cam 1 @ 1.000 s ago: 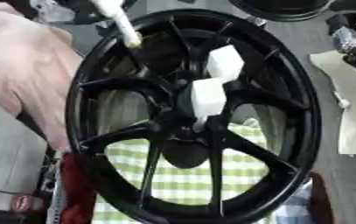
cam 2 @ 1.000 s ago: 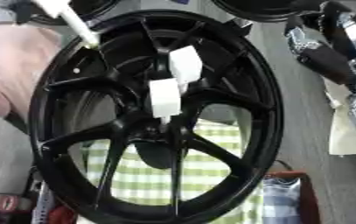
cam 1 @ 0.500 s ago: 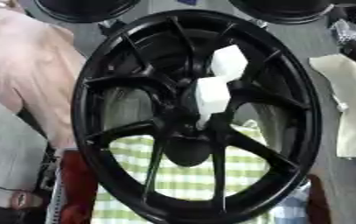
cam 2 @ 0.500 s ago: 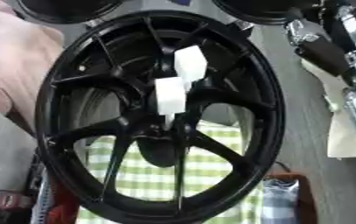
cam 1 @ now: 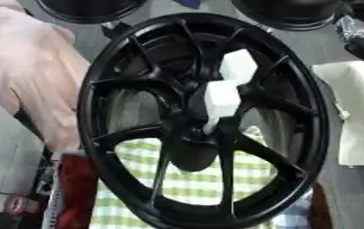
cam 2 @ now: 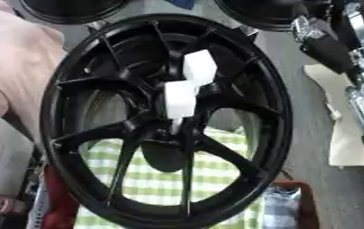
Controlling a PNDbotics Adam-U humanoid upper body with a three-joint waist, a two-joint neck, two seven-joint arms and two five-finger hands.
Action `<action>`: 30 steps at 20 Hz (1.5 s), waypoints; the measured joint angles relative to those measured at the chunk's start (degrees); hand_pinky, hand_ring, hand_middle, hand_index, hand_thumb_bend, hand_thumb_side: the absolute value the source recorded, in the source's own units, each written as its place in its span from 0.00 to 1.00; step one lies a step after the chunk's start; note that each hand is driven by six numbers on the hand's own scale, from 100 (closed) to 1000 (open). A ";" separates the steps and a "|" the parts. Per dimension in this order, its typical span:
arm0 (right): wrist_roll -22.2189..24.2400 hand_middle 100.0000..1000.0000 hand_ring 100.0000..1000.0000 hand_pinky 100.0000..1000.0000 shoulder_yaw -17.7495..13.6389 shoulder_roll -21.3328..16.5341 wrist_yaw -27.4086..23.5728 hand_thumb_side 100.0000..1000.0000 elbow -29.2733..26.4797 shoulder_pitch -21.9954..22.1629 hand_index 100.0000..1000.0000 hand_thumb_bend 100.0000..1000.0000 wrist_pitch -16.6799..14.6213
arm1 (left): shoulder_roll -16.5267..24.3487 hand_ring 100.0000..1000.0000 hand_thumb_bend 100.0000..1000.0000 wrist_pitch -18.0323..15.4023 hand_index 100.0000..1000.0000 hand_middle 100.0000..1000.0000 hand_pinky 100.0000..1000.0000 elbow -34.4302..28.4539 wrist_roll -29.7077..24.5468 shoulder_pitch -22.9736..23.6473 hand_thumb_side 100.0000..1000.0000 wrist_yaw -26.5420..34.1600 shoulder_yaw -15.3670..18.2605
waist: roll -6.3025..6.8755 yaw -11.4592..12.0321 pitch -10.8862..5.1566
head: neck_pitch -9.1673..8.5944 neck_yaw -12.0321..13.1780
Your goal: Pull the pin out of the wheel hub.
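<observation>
Pin: a white block-shaped pin point(cam 2: 179, 99) stands out of the centre of the wheel hub point(cam 2: 99, 131). A second white block point(cam 2: 200, 67) sits just above it and touches it. Nothing is gripping either one, so the pull looks not yet begun.

Checked cloth: a green-and-white cloth point(cam 2: 150, 188) lies under the lower rim and shows through the spokes. In my judgement it is there to pad the rim and stop it sliding.

Red item: a red object point(cam 1: 75, 188) lies beside the lower left rim. What it is cannot be made out.

Wheel hub: black and many-spoked, it lies flat with its face turned up toward the robot's head. That puts the pin within straight reach along its own axis.

Steadying support: a pale pinkish shape point(cam 1: 28, 67), apparently a person's arm, lies along the left rim. It may be helping to keep the wheel steady.

White sheet: a sheet point(cam 1: 361, 112) lies flat to the right, clear of the rim.

Right hand: black and silver parts point(cam 2: 319, 41) show at the upper right, well apart from the pin. Whether the fingers are spread or curled I cannot tell.

Left hand: it shows in neither view.

Far edge: two more dark wheels point(cam 1: 91, 9) point(cam 1: 286, 13) stand behind, taking no part.

Risk: a pull off the pin's axis could tip the hub off the cloth.
</observation>
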 measured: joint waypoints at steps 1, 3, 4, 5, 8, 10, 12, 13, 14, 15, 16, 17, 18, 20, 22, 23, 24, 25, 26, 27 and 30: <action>-0.09 0.77 0.76 0.90 -0.02 0.01 0.00 0.41 -0.05 0.00 0.77 0.02 -0.03 | -0.42 0.41 0.00 0.23 0.36 0.23 0.64 0.52 0.54 0.79 0.04 -0.90 0.08 | -0.13 -0.01 0.00 | -0.01 0.00; -0.25 0.77 0.76 0.90 -0.22 0.03 0.00 0.41 -0.24 0.00 0.76 0.02 -0.03 | -1.45 0.43 0.00 0.67 0.41 0.28 0.66 1.50 1.37 2.31 0.01 -2.49 0.13 | -0.32 -0.06 0.00 | -0.04 0.01; -0.35 0.77 0.76 0.90 -0.33 0.04 0.00 0.41 -0.29 0.00 0.76 0.02 -0.04 | -1.94 0.46 0.00 0.94 0.47 0.33 0.68 1.89 1.67 2.95 0.00 -3.27 0.13 | -0.39 -0.10 0.00 | -0.07 0.01; -0.50 0.77 0.76 0.90 -0.34 0.07 0.00 0.41 -0.30 0.00 0.76 0.02 -0.01 | -2.39 0.53 0.00 1.23 0.59 0.45 0.73 2.27 1.96 3.46 0.04 -3.97 0.14 | -0.47 -0.13 0.00 | -0.10 0.02; -0.63 0.77 0.76 0.90 -0.34 0.10 0.00 0.41 -0.33 0.00 0.76 0.02 -0.04 | -3.44 0.78 0.42 2.06 0.89 0.81 0.85 3.32 1.76 4.55 0.52 -5.25 0.09 | -0.59 -0.21 0.01 | -0.35 0.05; -0.64 0.77 0.76 0.90 -0.35 0.17 0.00 0.41 -0.33 0.00 0.76 0.02 -0.04 | -3.78 0.83 0.58 2.67 0.95 0.88 0.89 3.71 0.16 5.02 0.67 -5.89 -0.03 | -0.63 -0.21 0.01 | -0.57 0.05; -0.65 0.77 0.76 0.90 -0.35 0.32 -0.01 0.41 -0.33 0.00 0.76 0.02 -0.03 | -3.89 0.83 0.60 3.17 0.97 0.89 0.89 3.96 -1.48 5.13 0.70 -6.75 -0.04 | -0.70 -0.13 0.01 | -0.59 0.05; -0.65 0.77 0.76 0.90 -0.35 0.43 -0.02 0.41 -0.33 0.00 0.76 0.02 -0.03 | -3.90 0.82 0.59 3.29 0.97 0.88 0.88 3.96 -2.08 5.14 0.71 -7.03 -0.04 | -0.72 -0.05 0.01 | -0.59 0.05; -0.67 0.77 0.76 0.90 -0.35 0.48 -0.02 0.41 -0.33 0.00 0.76 0.02 -0.01 | -3.90 0.81 0.57 3.33 0.96 0.87 0.87 3.96 -2.52 5.14 0.71 -7.17 -0.03 | -0.73 0.05 0.01 | -0.59 0.05; -0.69 0.77 0.76 0.90 -0.35 0.50 -0.03 0.41 -0.33 -0.01 0.76 0.02 0.01 | -3.91 0.81 0.54 3.34 0.95 0.86 0.87 3.95 -2.75 5.14 0.72 -7.19 -0.01 | -0.73 0.11 0.01 | -0.59 0.05; -0.70 0.77 0.76 0.90 -0.35 0.51 -0.03 0.41 -0.33 -0.03 0.76 0.02 0.02 | -3.91 0.79 0.49 3.35 0.93 0.85 0.86 3.94 -2.84 5.14 0.73 -7.15 0.03 | -0.73 0.12 0.01 | -0.59 0.05; -0.71 0.77 0.76 0.90 -0.35 0.51 -0.03 0.41 -0.33 -0.05 0.76 0.02 0.03 | -3.92 0.78 0.44 3.36 0.91 0.83 0.85 3.93 -2.81 5.13 0.73 -6.92 0.10 | -0.74 0.13 0.01 | -0.59 0.04; -0.71 0.77 0.76 0.90 -0.35 0.51 -0.03 0.41 -0.33 -0.06 0.76 0.02 0.03 | -3.93 0.76 0.36 3.43 0.88 0.80 0.83 3.90 -2.58 5.11 0.73 -6.60 0.23 | -0.75 0.15 0.01 | -0.59 0.03; -0.72 0.77 0.76 0.90 -0.35 0.51 -0.03 0.41 -0.34 -0.13 0.76 0.02 0.04 | -4.02 0.72 0.18 3.72 0.83 0.75 0.81 3.56 -1.19 5.01 0.71 -5.46 0.45 | -0.82 0.22 0.01 | -0.59 -0.03; -0.73 0.77 0.76 0.90 -0.35 0.51 -0.03 0.41 -0.34 -0.29 0.76 0.02 0.05 | -4.52 0.68 0.06 4.19 0.82 0.72 0.80 2.70 1.48 4.74 0.73 -3.38 0.83 | -0.85 0.26 0.01 | -0.59 -0.16; -0.74 0.77 0.76 0.90 -0.35 0.51 -0.03 0.40 -0.36 -0.36 0.76 0.02 0.06 | -4.86 0.67 0.05 4.44 0.82 0.73 0.80 1.99 3.34 4.43 0.72 -1.85 1.11 | -0.86 0.32 0.01 | -0.59 -0.22; -0.75 0.77 0.76 0.90 -0.35 0.51 -0.03 0.40 -0.41 -0.37 0.76 0.02 0.07 | -5.20 0.66 0.06 4.75 0.83 0.73 0.80 1.16 5.62 4.22 0.72 0.15 1.44 | -0.88 0.38 0.01 | -0.58 -0.24; -0.75 0.77 0.76 0.90 -0.35 0.51 -0.03 0.40 -0.49 -0.43 0.76 0.02 0.07 | -5.72 0.66 0.07 5.22 0.83 0.73 0.80 0.21 8.40 3.98 0.73 2.66 1.82 | -0.90 0.42 0.01 | -0.58 -0.25; -0.76 0.77 0.76 0.90 -0.35 0.51 -0.03 0.40 -0.58 -0.60 0.76 0.03 0.08 | -6.43 0.66 0.09 5.93 0.84 0.74 0.80 -1.01 11.67 3.90 0.74 5.56 2.17 | -0.91 0.42 0.01 | -0.58 -0.25; -0.79 0.77 0.76 0.90 -0.35 0.51 -0.03 0.40 -0.65 -0.85 0.76 0.02 0.11 | -7.40 0.66 0.09 6.84 0.85 0.74 0.80 -2.47 15.21 3.83 0.75 8.75 2.47 | -0.91 0.42 0.01 | -0.58 -0.25; -0.85 0.77 0.76 0.90 -0.36 0.50 -0.03 0.39 -0.71 -1.19 0.76 0.03 0.17 | -11.56 0.66 0.08 10.51 0.85 0.73 0.80 -8.40 24.99 3.74 0.76 17.21 3.10 | -0.91 0.41 0.01 | -0.59 -0.26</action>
